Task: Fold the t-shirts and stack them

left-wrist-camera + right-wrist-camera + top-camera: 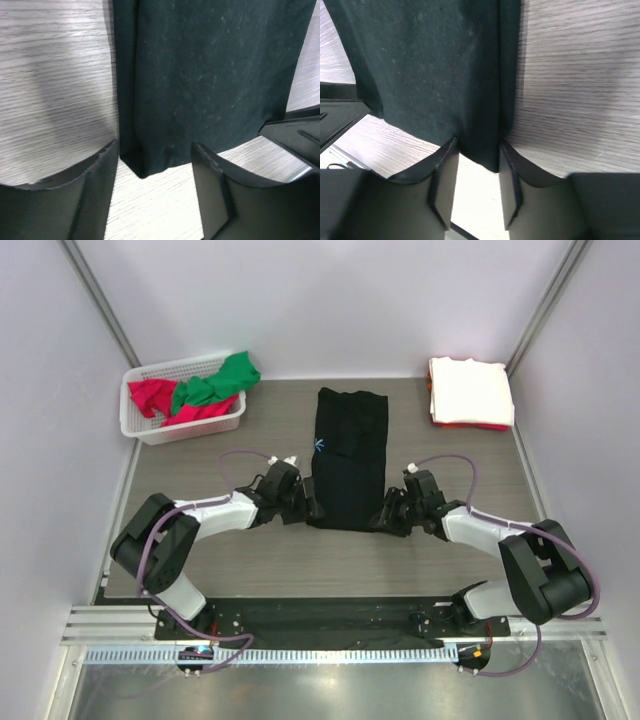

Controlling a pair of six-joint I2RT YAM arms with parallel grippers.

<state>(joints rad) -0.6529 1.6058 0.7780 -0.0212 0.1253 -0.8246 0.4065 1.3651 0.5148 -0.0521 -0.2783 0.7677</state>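
Lab bench: plain walls (330,300), aluminium rail (110,628).

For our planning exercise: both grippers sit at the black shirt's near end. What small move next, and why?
Probably close both jaws. The left gripper and right gripper each straddle a near corner of the black t-shirt, jaws open, cloth lying flat and ungripped.

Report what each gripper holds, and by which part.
The left gripper holds nothing: open astride the near left corner of the black t-shirt. The right gripper brackets its near right corner; a firm pinch cannot be told.
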